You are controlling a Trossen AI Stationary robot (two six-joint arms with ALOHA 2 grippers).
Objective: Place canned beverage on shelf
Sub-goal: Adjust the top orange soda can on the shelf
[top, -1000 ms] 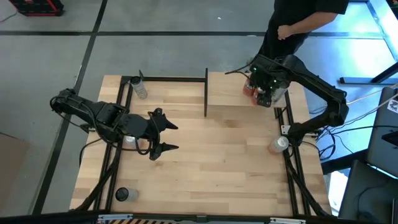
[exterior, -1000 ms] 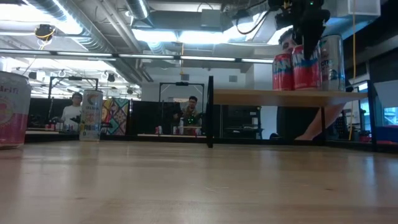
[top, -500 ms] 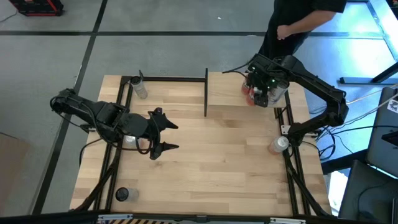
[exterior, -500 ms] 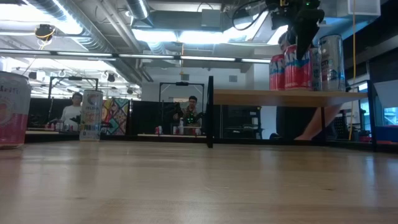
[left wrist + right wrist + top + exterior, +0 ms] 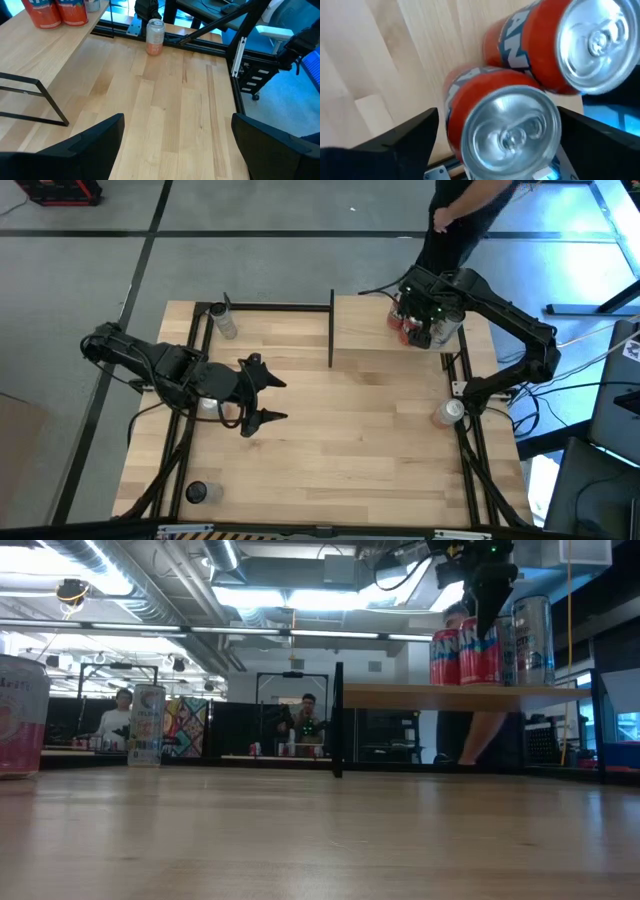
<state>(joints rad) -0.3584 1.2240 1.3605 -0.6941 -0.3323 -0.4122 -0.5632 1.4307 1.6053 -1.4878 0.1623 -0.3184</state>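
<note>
At the upper right of the high view, the right gripper [image 5: 428, 322] is held directly above the small light-wood shelf on black metal posts [image 5: 365, 330]. Over the last second its fingers have been spread wide, and in the right wrist view they now stand apart on either side of an orange-red aluminium beverage can with a silver top [image 5: 500, 125], with gaps visible between fingers and can. In the low view, at the upper right of the frame, this can [image 5: 478, 643] is seen standing upright on the shelf board, just beside a second orange-red can [image 5: 445, 644] and near a tall silver can [image 5: 533, 627]. The can appears to have been released, so the placement is judged to be essentially complete; what remains is for the arm to be lifted clear without the neighbouring cans being knocked.

The left gripper [image 5: 262, 394] is seen left of centre over the large wooden tabletop [image 5: 350, 440], fingers spread, nothing held.
</note>
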